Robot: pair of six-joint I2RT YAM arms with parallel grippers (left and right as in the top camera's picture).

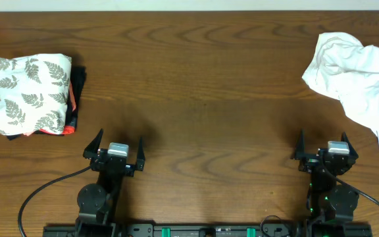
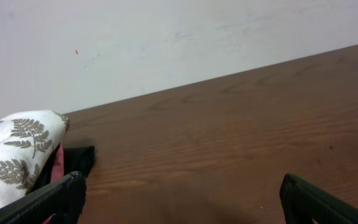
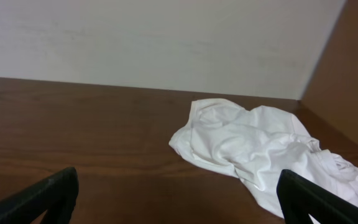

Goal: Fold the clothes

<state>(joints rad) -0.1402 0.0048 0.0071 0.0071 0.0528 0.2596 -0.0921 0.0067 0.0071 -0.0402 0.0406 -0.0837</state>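
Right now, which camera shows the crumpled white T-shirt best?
Overhead: the white T-shirt lies crumpled, nearly its whole outline visible. The right wrist view sees it obliquely, its near end cut off. The left wrist view misses it.

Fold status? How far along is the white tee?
Done: nothing on the white T-shirt; it lies crumpled at the far right of the table. In hand: nothing; left pincer and right pincer are open and empty near the front edge. Left: the whole fold. The fern-print cloth on the left is already folded.
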